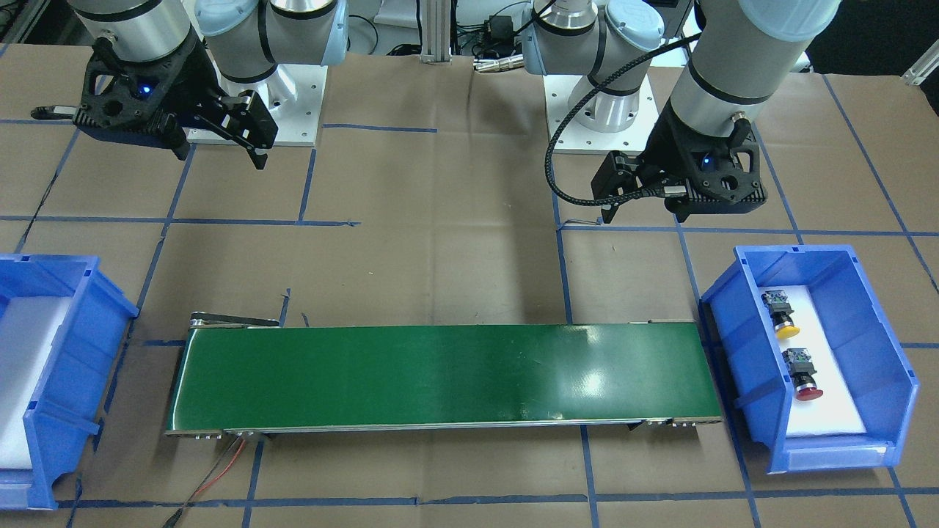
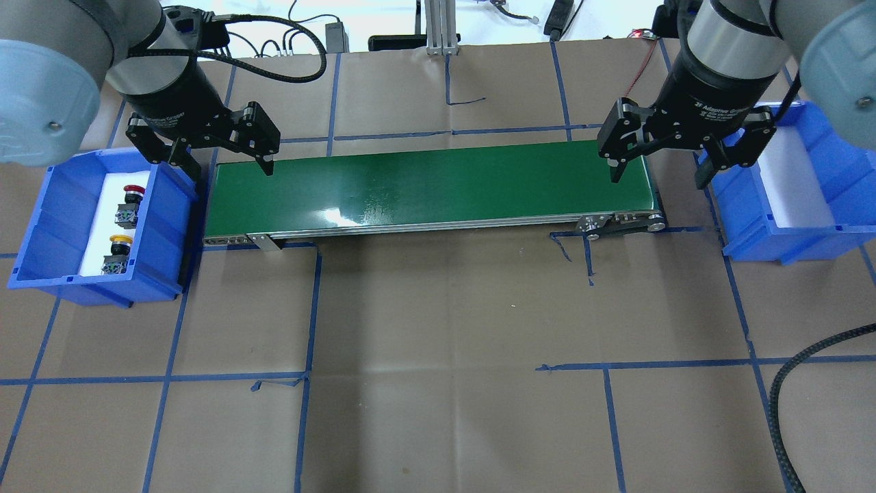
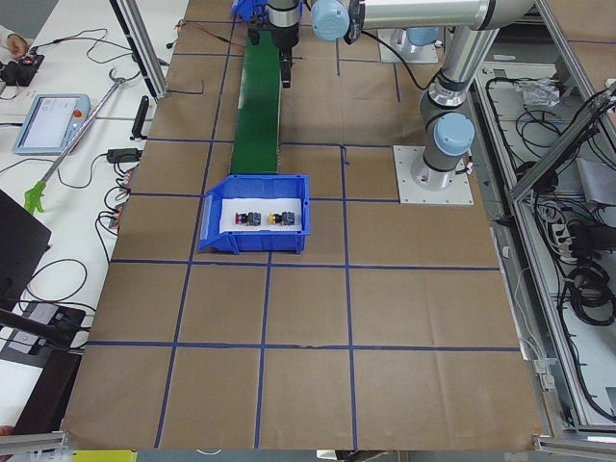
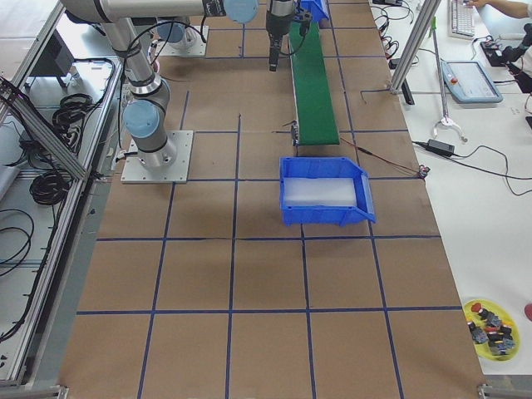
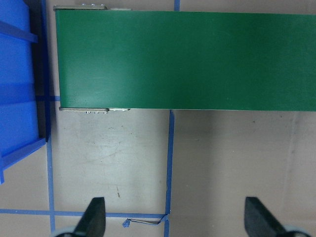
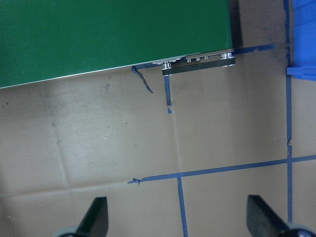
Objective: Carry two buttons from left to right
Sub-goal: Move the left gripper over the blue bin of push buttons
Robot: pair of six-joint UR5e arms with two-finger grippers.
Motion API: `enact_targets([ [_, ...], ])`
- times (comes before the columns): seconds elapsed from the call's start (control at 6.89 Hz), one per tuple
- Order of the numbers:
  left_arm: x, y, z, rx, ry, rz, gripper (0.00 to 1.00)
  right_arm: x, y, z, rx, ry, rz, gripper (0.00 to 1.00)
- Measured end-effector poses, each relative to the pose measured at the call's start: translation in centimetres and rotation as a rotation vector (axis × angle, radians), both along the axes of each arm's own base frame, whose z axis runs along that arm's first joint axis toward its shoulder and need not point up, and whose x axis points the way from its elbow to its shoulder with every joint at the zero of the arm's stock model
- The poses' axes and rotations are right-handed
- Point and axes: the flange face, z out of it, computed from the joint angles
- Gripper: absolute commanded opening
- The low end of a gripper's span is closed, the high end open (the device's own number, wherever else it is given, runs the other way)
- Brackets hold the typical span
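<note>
Brown-papered table held a green conveyor; yellow button and red button lay in a blue bin off its left end, near the spread, empty left gripper; right gripper also spread, at the right end

Tall blue walls of the left bin ring the yellow button and red button, leaving access only from above; the conveyor stands just beside.
</note>
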Motion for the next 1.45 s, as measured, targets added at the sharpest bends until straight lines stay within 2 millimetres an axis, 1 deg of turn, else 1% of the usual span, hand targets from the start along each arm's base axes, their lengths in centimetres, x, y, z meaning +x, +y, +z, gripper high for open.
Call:
enact_targets([
  [0.29, 0.0, 0.0, 0.0, 0.0, 0.0, 0.0, 1.0, 0.0, 0.2, -0.2, 0.003, -0.001, -0.001, 1.0],
  [0.58, 0.0, -0.1, -0.1, 0.0, -0.001, 0.0, 1.0, 0.4, 0.8, -1.4, 0.02, 0.0, -0.006, 1.0],
  [0.73, 0.0, -0.2, -0.1, -0.002, -0.001, 0.0, 1.0, 0.6, 0.9, -1.5, 0.021, 0.002, -0.004, 1.0],
  [1.16, 0.2, -0.1, -0.2, 0.0, -0.002, 0.002, 1.0, 0.8, 1.0, -1.5, 0.018, 0.002, -0.002, 1.0],
  [1.45, 0.9, -0.4, -0.3, -0.003, -0.002, -0.02, 1.0, 0.8, 1.0, -1.5, 0.019, 0.002, -0.002, 1.0],
])
